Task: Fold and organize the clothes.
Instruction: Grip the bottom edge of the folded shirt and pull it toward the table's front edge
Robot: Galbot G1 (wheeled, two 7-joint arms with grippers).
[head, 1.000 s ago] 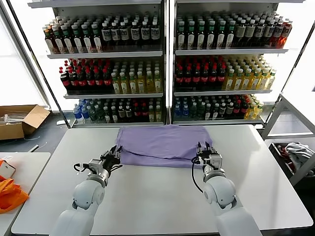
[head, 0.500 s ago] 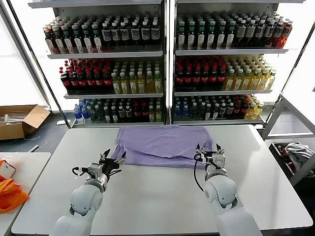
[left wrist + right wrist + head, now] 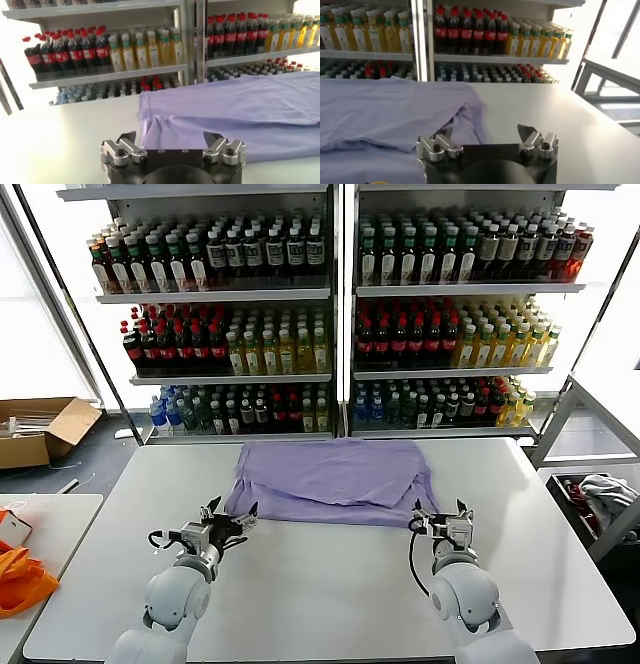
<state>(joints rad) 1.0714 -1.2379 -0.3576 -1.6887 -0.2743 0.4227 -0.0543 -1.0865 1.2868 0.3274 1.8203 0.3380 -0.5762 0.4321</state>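
The clothes are a lavender T-shirt (image 3: pixel 330 481), lying folded flat at the back middle of the white table (image 3: pixel 320 584). In the left wrist view the T-shirt (image 3: pixel 235 110) spreads just beyond the fingers. My left gripper (image 3: pixel 232 515) hovers just short of the shirt's near left corner, open and holding nothing. At the near right corner my right gripper (image 3: pixel 440 513) stands open and empty as well. In the right wrist view a folded edge of the T-shirt (image 3: pixel 395 115) lies ahead of the right gripper (image 3: pixel 487 131). The left gripper (image 3: pixel 171 136) shows wide-spread jaws.
Shelves of bottled drinks (image 3: pixel 330 314) stand right behind the table. A cardboard box (image 3: pixel 40 429) sits on the floor at the left. Bright orange fabric (image 3: pixel 22 579) lies on a side table. Grey-white bundled garments (image 3: pixel 605 494) fill a bin at the right.
Both grippers have opened, let go of the shirt's near edge and drawn back toward me. The T-shirt's front edge has settled flat on the table.
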